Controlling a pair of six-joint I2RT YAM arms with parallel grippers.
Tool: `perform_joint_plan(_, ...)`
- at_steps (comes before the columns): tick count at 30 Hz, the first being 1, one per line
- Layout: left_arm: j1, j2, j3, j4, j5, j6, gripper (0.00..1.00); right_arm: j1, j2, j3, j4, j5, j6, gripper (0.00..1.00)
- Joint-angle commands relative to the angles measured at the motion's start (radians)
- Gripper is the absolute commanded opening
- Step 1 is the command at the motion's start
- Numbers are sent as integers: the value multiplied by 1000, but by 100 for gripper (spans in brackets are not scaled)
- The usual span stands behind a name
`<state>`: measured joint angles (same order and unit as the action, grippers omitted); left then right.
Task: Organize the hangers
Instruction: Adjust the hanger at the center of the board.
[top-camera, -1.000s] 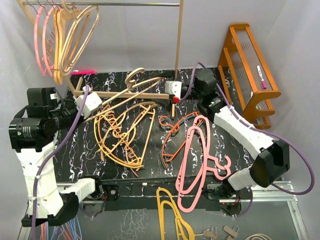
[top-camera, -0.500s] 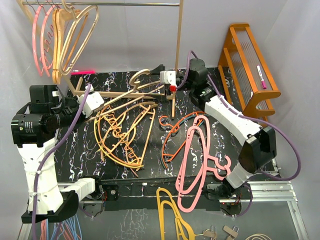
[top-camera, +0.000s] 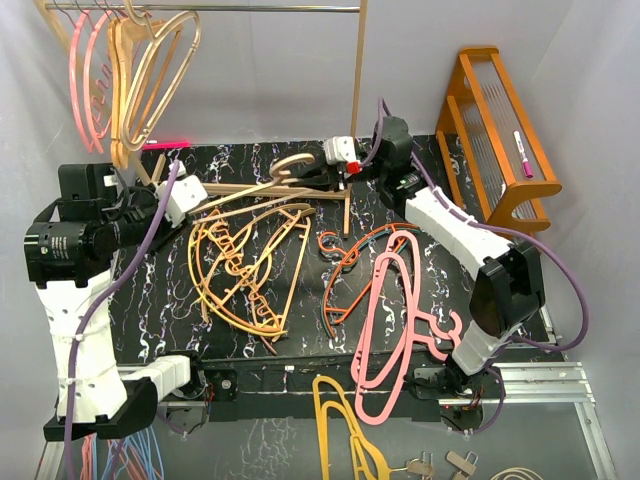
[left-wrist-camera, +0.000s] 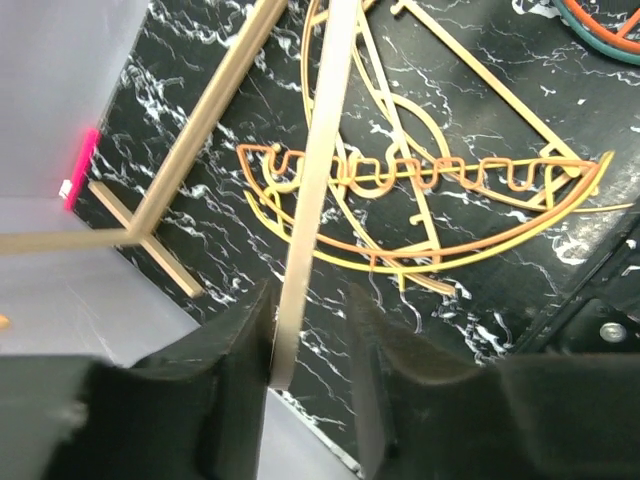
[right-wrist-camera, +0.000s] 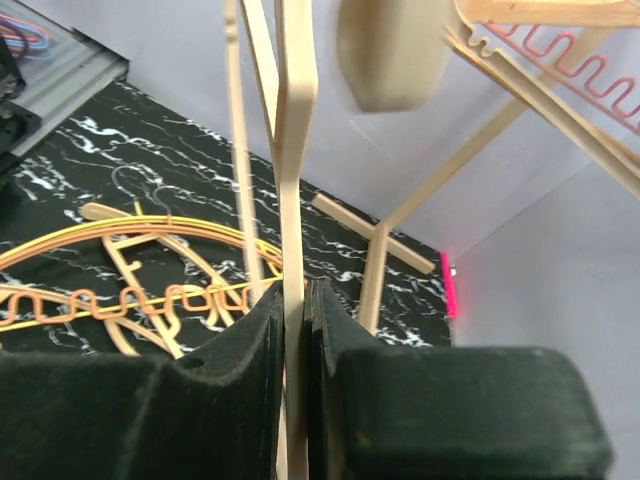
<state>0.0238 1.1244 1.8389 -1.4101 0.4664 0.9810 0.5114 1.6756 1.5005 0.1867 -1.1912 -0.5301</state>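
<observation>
Clamps right tool (right-wrist-camera: 293, 300), wide apart a second ago, onto thin pale wood-tan hooked hanger (right-wrist-camera: 296, 150) | eases left tool (left-wrist-camera: 310, 330) slightly apart around same hanger | reads as handover underway

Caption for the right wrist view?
Right gripper shut on a pale wood-tan hanger, with orange wavy-edged hangers lying on the black mat below.

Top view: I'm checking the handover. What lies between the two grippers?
A pale wooden hanger spans that stretch, as the top view shows. The right gripper is shut on one part, and the left gripper has its fingers loosely flanking another.
</observation>
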Motion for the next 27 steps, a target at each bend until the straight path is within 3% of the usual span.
perform_joint_plan(1,-4,-41,-32,54,100,-31,45,-43,-43,-111,354,-96,258,8)
perform_joint_plan(3,-4,-82,-83,116,114,-36,53,-62,-47,-157,493,-141,357,8)
perform_joint_plan(5,-4,-123,-148,199,118,-48,54,-76,-48,-176,553,-173,416,8)
perform_joint_plan(9,-5,-191,-272,392,112,-90,52,-96,-62,-202,557,-217,419,8)
perform_joint_plan(17,-4,-227,-411,601,218,-94,50,-140,-110,-259,528,-261,388,8)
perform_joint_plan(27,-4,-126,-366,499,378,-34,41,-197,-131,-243,502,-251,372,8)
